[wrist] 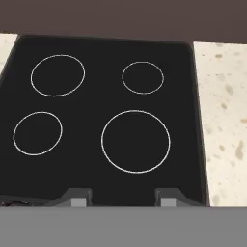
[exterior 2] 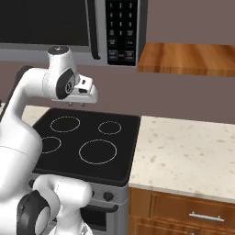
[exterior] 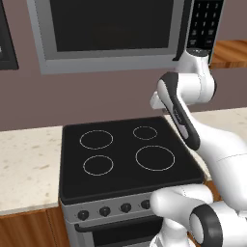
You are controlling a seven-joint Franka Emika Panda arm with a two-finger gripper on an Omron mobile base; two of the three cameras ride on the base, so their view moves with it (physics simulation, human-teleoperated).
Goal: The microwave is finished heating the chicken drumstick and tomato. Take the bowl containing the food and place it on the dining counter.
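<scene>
The gripper [wrist: 120,198] hangs above the black stovetop [wrist: 103,120], pointing down at it, with nothing between the two finger tips [wrist: 77,198]; they stand apart with a clear gap and grip nothing. In the hand view the large front burner ring [wrist: 136,141] lies just ahead of the tips, the smaller rings beyond it and to the side. In the right base view the gripper [exterior 2: 77,104] sits under the white wrist, well above the cooktop and below the microwave [exterior 2: 69,27]. The microwave is mounted on the wall above and behind the tool, its dark glass door [exterior: 111,24] closed and its black keypad [exterior 2: 120,30] at the door's right (white buttons visible, labels too small to read). Bowl and food cannot be made out through the dark glass. A beige speckled counter [exterior 2: 183,151] runs to the right of the tool, beside the stove, over brown cabinets [exterior 2: 183,213] with a metal handle. A wooden shelf [exterior 2: 188,57] sits right of the microwave. Stove knobs [exterior: 104,211] line the front panel below the tool.
</scene>
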